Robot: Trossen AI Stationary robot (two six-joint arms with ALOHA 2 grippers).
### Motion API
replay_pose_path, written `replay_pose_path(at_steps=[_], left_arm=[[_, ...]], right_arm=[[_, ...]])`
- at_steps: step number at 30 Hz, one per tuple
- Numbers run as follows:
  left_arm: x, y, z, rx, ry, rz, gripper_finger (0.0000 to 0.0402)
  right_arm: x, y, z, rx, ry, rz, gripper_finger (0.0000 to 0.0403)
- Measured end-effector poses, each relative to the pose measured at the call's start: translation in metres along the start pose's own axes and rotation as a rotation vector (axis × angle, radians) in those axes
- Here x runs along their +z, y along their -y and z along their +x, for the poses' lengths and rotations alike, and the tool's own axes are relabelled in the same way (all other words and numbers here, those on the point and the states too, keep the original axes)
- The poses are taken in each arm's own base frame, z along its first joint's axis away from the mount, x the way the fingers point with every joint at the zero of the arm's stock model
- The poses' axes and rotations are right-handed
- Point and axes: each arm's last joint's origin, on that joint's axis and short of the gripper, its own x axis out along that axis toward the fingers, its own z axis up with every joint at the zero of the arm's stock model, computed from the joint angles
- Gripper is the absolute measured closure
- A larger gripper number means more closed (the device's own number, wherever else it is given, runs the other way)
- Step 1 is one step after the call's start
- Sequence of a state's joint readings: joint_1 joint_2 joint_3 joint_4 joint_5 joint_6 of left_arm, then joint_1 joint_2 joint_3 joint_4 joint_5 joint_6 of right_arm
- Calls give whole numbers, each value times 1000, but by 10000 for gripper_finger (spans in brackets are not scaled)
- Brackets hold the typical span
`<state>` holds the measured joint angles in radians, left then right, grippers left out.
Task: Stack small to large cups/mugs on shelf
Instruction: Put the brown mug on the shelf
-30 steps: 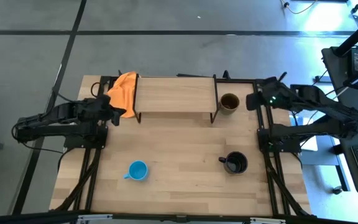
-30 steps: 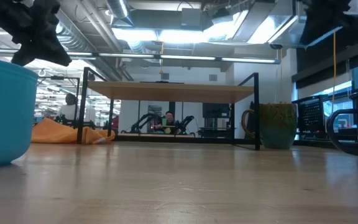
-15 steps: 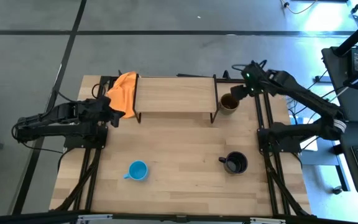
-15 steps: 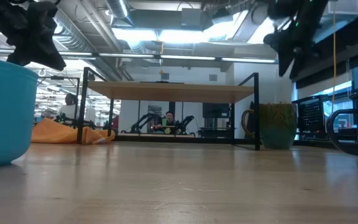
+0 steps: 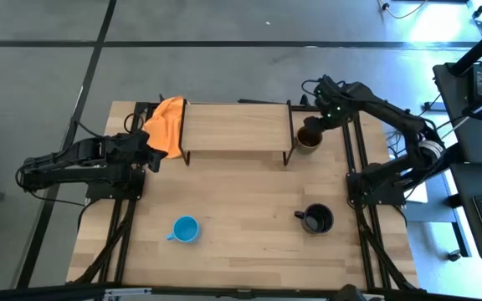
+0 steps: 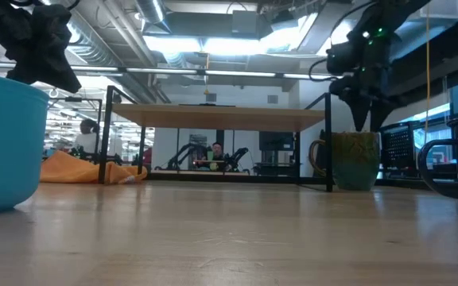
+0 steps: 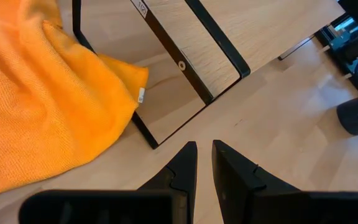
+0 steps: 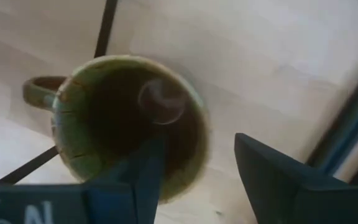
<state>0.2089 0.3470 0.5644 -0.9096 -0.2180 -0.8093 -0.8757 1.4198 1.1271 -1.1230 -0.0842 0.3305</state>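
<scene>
The olive-brown mug (image 5: 310, 139) stands upright on the table just right of the shelf (image 5: 237, 127), mouth up. My right gripper (image 8: 199, 142) hangs open close above it, pointing down: one finger over the mug's mouth (image 8: 129, 118), the other outside the rim. In the low view its fingertips (image 6: 362, 124) end just above the rim and no touch shows. The black mug (image 5: 316, 219) and the light blue mug (image 5: 186, 229) stand on the near half of the table. My left gripper (image 7: 204, 155) waits by the shelf's left legs, its fingers a narrow gap apart, holding nothing.
An orange cloth (image 5: 166, 122) lies bunched at the shelf's left end, partly under it. The shelf's thin black legs (image 8: 107, 25) stand right beside the olive mug. The shelf's top board (image 6: 221, 117) is bare. People and equipment show in the room behind.
My right gripper has swung from the table's right edge toward the far side and left, and has come down over the olive-brown mug. The mugs, the shelf and my left arm have stayed where they were.
</scene>
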Motion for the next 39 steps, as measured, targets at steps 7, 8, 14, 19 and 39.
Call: replay_pose_path(at_steps=[7,8,14,19,39], left_arm=[[-3,-3,0,31,-28,-2,358],[-3,-3,0,36,-33,-5,358],[-3,-4,0,51,-17,-7,358],[-2,-4,0,65,-2,-2,358],[-2,-4,0,71,7,0,358]], right_arm=[[1,-9,5,7,-7,-33,207],[1,-9,6,5,-6,-34,207],[2,-7,5,-61,19,-37,207],[0,-6,9,-70,15,-31,207],[-7,-2,26,-72,-24,-17,269]])
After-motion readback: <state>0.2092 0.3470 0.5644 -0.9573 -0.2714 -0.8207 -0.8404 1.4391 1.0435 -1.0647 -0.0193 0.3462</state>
